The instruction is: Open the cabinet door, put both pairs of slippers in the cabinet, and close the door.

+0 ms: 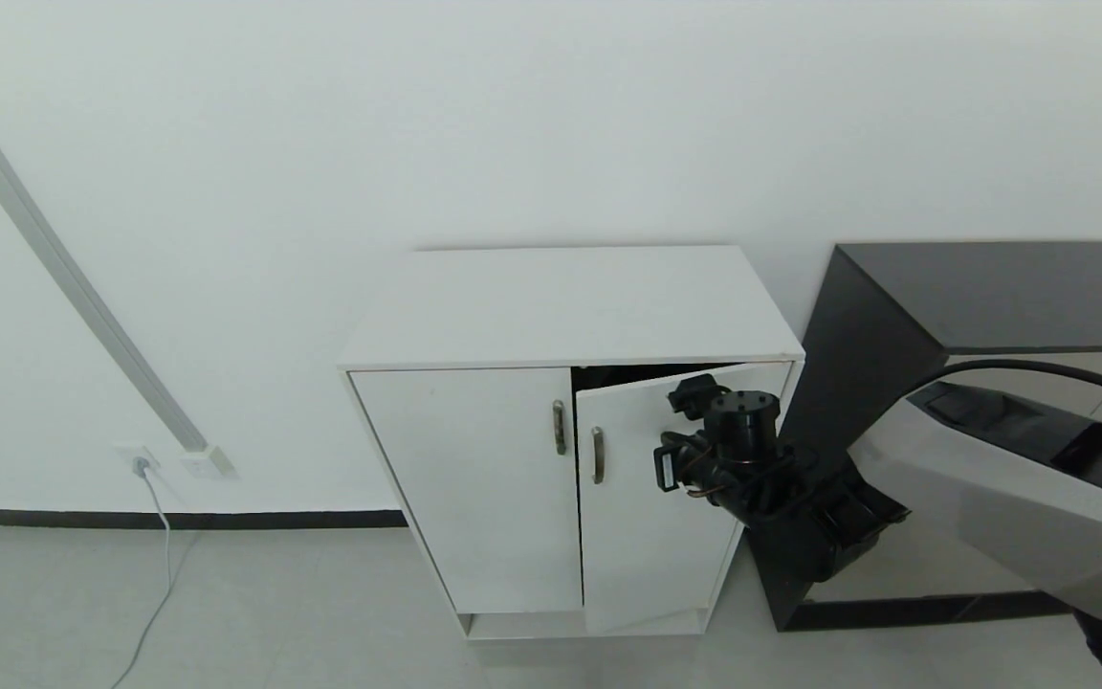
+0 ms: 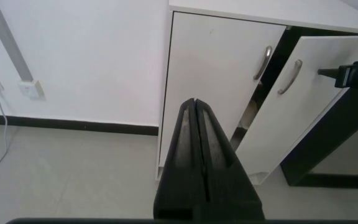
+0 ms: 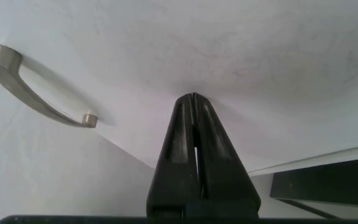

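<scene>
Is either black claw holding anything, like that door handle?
Nothing is held. The left end effector and right end effector are shut and empty; the right one is close to the ajar door, beside its handle.

The pale floor (image 1: 274, 612) carries a white cabinet (image 1: 570, 306) against the wall (image 1: 513, 124), a dark unit (image 1: 895, 316) just beside it on the right, and a grey cable (image 1: 167, 550) trailing at the left.

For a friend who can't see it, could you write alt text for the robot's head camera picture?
A white two-door cabinet stands against a white wall, its right door slightly ajar, with the robot's right gripper close to that door's face beside its handle. A black unit stands alongside.
</scene>
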Motion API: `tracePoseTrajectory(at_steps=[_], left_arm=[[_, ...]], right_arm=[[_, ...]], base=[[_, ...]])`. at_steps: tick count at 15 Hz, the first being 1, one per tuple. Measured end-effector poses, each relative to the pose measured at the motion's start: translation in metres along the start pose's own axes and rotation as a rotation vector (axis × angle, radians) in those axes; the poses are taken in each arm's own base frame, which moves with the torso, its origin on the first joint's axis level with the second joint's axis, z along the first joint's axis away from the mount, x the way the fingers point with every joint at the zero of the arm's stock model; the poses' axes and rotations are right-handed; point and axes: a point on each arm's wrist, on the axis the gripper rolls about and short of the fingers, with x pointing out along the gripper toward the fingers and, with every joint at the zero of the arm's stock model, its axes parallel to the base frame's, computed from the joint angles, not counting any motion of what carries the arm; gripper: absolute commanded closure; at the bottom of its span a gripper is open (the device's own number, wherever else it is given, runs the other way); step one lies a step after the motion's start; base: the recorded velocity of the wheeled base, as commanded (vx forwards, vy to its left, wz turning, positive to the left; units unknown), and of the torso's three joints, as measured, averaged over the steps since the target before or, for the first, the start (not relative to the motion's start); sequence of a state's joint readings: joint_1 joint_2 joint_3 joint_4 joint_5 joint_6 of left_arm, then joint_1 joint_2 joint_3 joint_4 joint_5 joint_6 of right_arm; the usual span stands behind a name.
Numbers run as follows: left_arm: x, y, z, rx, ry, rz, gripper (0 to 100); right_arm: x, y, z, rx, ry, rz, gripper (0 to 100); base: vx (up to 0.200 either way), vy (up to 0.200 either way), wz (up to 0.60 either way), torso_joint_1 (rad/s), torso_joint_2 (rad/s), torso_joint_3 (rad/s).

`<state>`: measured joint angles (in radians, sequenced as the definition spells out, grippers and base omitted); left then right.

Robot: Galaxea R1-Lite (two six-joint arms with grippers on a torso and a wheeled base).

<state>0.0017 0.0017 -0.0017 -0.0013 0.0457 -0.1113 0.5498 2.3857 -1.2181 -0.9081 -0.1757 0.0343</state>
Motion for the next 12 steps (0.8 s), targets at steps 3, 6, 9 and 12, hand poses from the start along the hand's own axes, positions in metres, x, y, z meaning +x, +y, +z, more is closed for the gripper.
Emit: tracePoseTrajectory(at_steps=[3,6,9,12], left_arm=[[0.000,0.000,0.000,0.000,0.000,-0.001,100],[0.000,0.000,0.000,0.000,0.000,0.000,100],[0.000,0.000,0.000,0.000,0.000,-0.001,100],[0.000,0.000,0.000,0.000,0.000,0.000,100]], right_arm=[[0.006,0.000,0.002,0.002,-0.008,-0.004,100],[0.015,-0.005,0.001,0.007,-0.019,-0.017,100],[0.020,-0.010,-0.003,0.009,-0.016,-0.028,100],[0.022,-0.011,-0.006,0.009,-0.012,-0.031,100]], base=[[0.000,0.000,0.00,0.000,0.00,0.000],[0.000,0.000,0.00,0.000,0.00,0.000],[0.000,0.000,0.00,0.000,0.00,0.000],[0.000,0.000,0.00,0.000,0.00,0.000]])
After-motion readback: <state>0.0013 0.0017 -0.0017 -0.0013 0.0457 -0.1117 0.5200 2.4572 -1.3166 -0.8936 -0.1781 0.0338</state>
